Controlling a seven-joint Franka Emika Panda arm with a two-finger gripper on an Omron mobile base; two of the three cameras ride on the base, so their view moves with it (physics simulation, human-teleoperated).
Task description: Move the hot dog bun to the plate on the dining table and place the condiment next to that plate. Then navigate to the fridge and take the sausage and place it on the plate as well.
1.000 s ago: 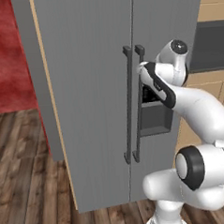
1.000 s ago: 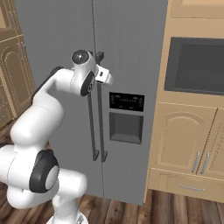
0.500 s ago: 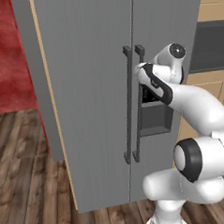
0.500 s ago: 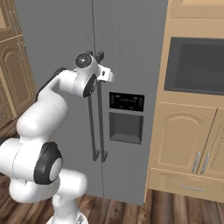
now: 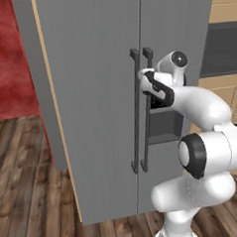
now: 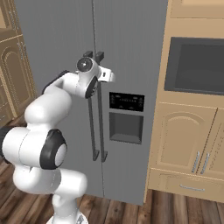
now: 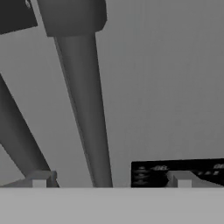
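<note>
Reaching at the fridge (image 6: 131,65), fingers (image 7: 41,178) spread apart astride the right door's bar handle (image 7: 85,109), doors shut.

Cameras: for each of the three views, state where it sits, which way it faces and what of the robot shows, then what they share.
Left base view: behind the arm's left, facing the fridge; arm at lower right.
Right base view: behind its right, facing the fridge and wood cabinets; arm at lower left.
Hand view: on the hand, close to the right door's handle; open claw at the bottom.
Shared: handle pair, dispenser panel.
</note>
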